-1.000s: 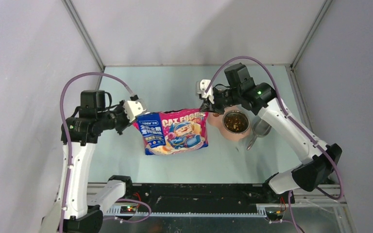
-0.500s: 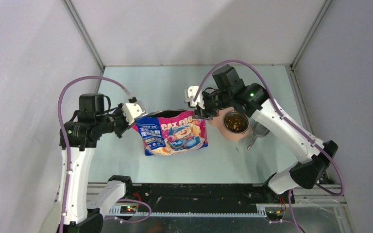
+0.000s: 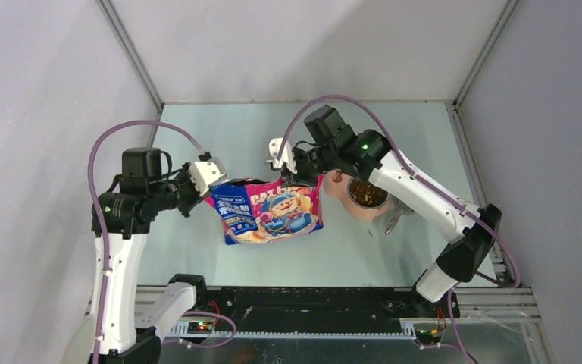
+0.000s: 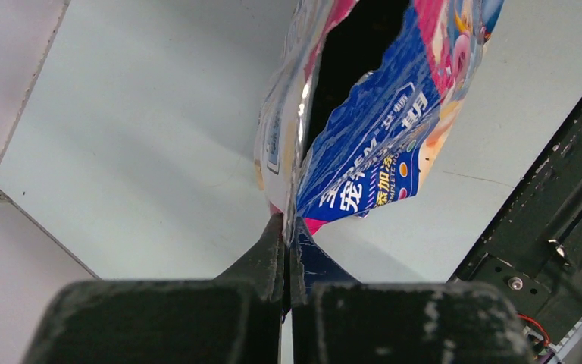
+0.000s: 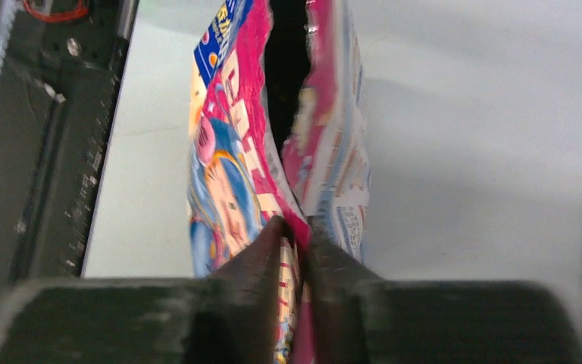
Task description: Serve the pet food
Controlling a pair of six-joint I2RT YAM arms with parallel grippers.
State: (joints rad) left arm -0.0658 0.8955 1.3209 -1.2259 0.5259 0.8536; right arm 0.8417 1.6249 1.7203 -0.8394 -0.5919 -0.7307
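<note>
One bag sits mid-frame on the tabletop, its mouth gaping. Two sets of fingers meet it. The left fingers are clenched on its upper left corner. The right fingers straddle its upper right edge, slightly apart, and whether they clamp it I cannot tell. One bowl, right of the bag, holds the kibble. One grey scoop peeks out just beside it.

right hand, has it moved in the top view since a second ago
Yes. The right hand has moved left along the top edge of the bag, further from the bowl, which has stayed put.
</note>
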